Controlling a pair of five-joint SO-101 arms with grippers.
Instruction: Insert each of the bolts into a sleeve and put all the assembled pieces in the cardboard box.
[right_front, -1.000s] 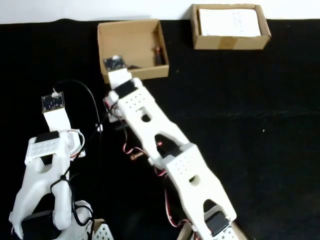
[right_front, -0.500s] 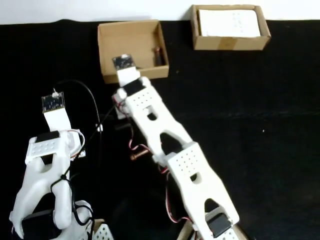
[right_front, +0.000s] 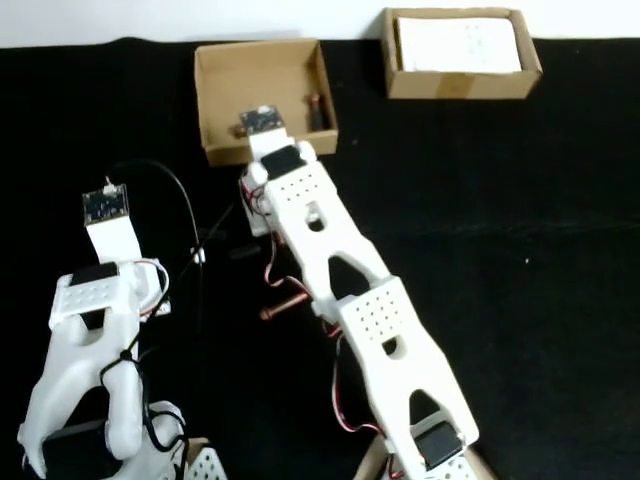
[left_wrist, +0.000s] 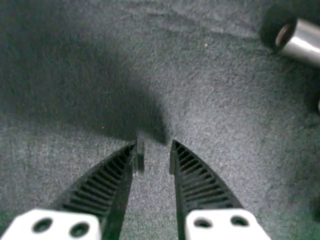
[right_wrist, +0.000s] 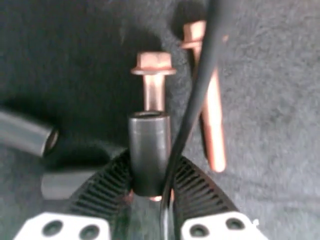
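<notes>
Just shifted right gripper (right_wrist: 150, 167) nearer cardboard box (right_front: 258, 47) — jaws clamped on sleeve (right_wrist: 149, 150), bolt (right_wrist: 153, 75) through it; drop-off likely next; left gripper (left_wrist: 152, 155) jaws apart, empty.

Bolts and sleeves on the black worktop (right_front: 500, 250), box at its far edge.
A copper hex-head bolt (right_wrist: 152, 75) sits pushed through a dark sleeve (right_wrist: 149, 150) held between the right arm's fingers (right_wrist: 102, 187). A loose bolt (right_wrist: 210, 110) lies just beside it, a spare sleeve (right_wrist: 27, 134) nearby. The open cardboard box (right_front: 215, 100) holds two dark, copper-ended pieces (right_front: 318, 108).
</notes>
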